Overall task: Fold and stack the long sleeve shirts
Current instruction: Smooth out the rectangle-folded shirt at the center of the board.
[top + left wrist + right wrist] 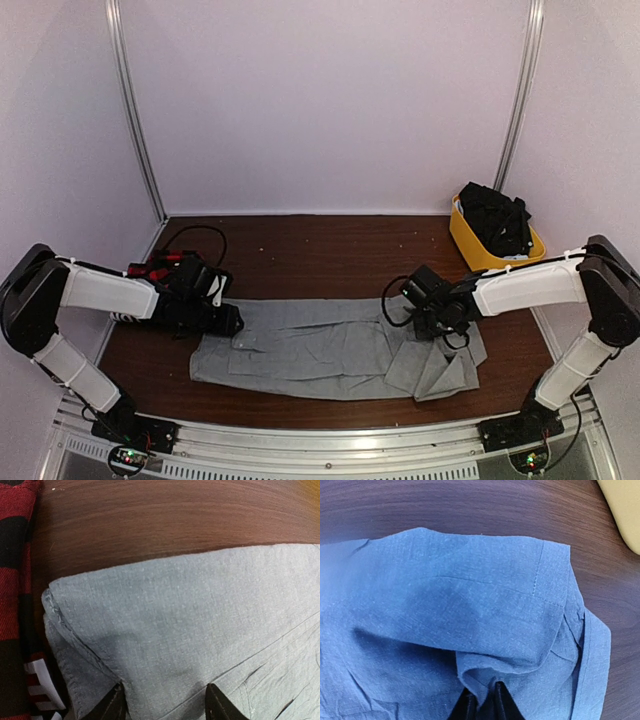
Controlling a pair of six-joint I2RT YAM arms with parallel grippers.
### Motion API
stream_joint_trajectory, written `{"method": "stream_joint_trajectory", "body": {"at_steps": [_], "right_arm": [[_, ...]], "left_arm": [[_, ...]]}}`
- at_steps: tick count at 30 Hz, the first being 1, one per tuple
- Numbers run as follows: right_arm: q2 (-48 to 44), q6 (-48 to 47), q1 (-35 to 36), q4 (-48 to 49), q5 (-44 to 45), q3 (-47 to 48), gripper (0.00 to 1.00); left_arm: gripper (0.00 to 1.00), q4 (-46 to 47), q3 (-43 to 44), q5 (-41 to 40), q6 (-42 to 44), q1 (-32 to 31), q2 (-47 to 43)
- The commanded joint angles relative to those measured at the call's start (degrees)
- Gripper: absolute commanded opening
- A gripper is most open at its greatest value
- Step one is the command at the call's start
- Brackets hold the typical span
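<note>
The right gripper (482, 705) is clenched on a raised pinch of the grey shirt (330, 350) at its right end. The left gripper (167, 707) is partly closed, its fingers apart on the cloth at the left end. The shirt lies as a long strip across the table (300, 250), seemingly only partly folded. The plaid shirt (12, 580) is crumpled just beside it, and nothing is stacked. Both arms reach inward and low, wrists bent down.
</note>
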Motion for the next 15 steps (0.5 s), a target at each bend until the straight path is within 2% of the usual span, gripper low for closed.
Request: {"method": "stream_joint_trajectory", "body": {"at_steps": [1,3,15], "right_arm": [[-1.8,0.9,0.0,-2.2,2.1,-1.1,0.06],[-3.3,1.2,-0.1,-2.1,0.6,-1.5,0.0],[-19.8,3.7,-6.6,6.7,-21.6,-7.9,0.0]], "left_arm": [[0.54,0.4,-1.0,0.8,-0.3,0.3,0.5],[0.54,0.6,-1.0,0.6,-0.3,0.3,0.6],[0.54,0.1,-0.7,0.6,0.3,0.3,0.0]]}}
